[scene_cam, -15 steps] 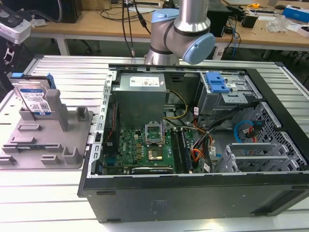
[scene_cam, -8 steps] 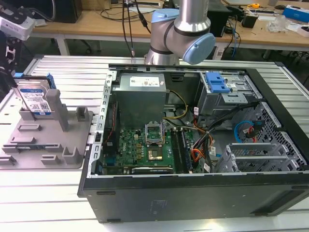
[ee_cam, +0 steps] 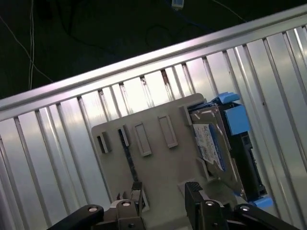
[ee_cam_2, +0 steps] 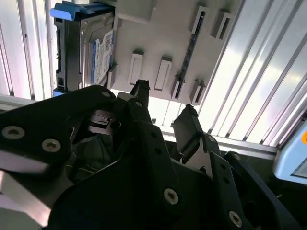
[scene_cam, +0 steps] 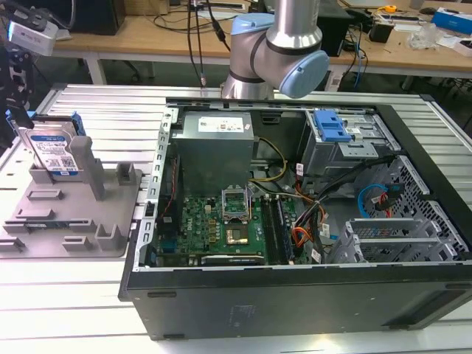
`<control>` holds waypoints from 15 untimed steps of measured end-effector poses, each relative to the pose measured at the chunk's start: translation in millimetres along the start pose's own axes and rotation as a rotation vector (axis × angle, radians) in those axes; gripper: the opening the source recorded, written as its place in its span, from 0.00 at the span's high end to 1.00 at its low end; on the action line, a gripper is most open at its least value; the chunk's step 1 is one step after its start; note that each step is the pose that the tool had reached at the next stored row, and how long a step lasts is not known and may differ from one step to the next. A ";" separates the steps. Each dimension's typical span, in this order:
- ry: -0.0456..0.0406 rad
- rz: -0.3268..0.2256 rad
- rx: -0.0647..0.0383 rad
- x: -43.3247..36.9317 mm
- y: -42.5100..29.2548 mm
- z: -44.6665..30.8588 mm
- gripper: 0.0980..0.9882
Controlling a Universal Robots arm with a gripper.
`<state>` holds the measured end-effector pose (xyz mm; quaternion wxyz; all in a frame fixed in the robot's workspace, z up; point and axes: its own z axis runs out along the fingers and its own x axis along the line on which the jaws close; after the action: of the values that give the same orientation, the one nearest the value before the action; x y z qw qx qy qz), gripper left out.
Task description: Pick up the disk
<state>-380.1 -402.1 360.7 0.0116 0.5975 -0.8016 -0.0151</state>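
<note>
claw point(ee_cam_2: 165, 103) released, empty, hovering over grey fixture point(ee_cam: 153, 158) | disk point(scene_cam: 53, 151) on edge in fixture, exterior view's left end of bench point(scene_cam: 88, 295), not between the jaws | risk: misaligned descent strikes post point(scene_cam: 90, 166), tips disk

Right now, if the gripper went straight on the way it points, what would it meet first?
Probably the grey fixture, on its flat base, not the disk. In the first wrist view the open gripper aims at the base, the disk standing on edge to one side. Depth is unclear.
</note>
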 end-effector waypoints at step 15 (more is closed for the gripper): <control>0.0001 -0.222 0.040 -0.4 -2.3 0.5 0.48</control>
<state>-377.9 -402.4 360.1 -0.0022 0.6829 -0.7305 -0.0002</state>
